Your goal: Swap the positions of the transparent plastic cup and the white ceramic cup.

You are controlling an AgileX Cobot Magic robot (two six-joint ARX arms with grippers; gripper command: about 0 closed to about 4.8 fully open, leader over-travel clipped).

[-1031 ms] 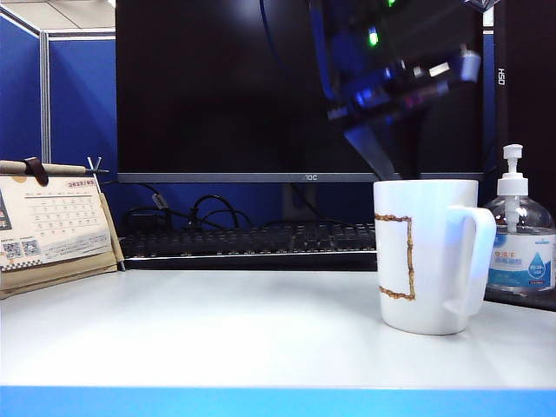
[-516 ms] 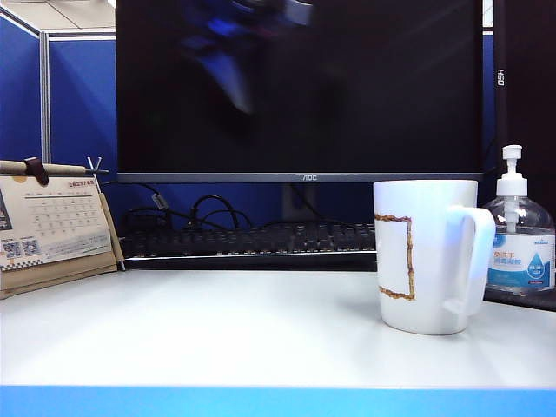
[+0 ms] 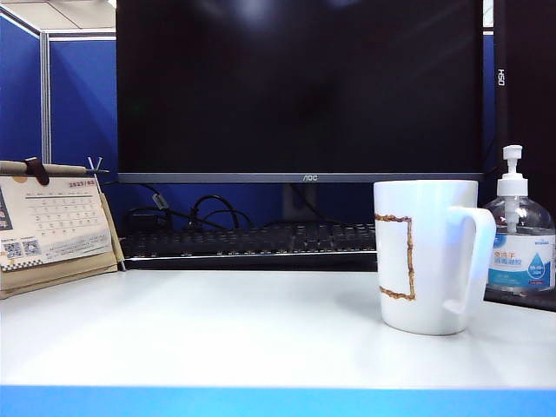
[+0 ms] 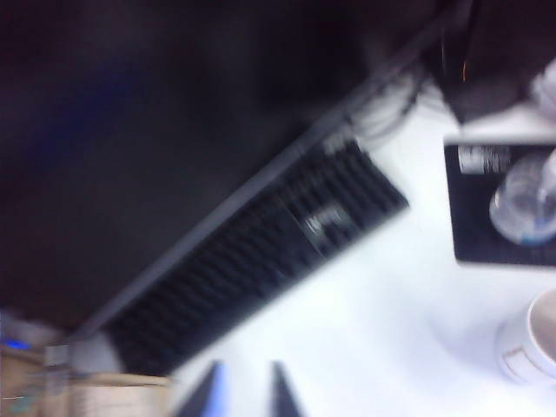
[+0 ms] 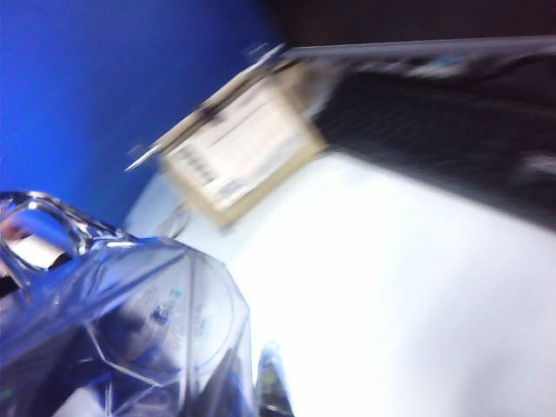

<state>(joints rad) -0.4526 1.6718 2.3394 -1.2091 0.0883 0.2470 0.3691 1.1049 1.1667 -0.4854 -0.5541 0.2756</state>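
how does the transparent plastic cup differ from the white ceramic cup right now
The transparent plastic cup is clear and faceted; the white ceramic cup is opaque, with a gold-brown outline. The plastic cup is up off the table, tilted, at the right gripper; the ceramic cup stands upright on the table, untouched. The left gripper holds neither.

Blue partition walls point(image 3: 78, 104) behind a white desk point(image 3: 217, 330); ceiling point(image 3: 65, 13) perhaps tiled

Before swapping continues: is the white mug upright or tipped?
Upright: the white ceramic cup stands on its base on the table, rim level.
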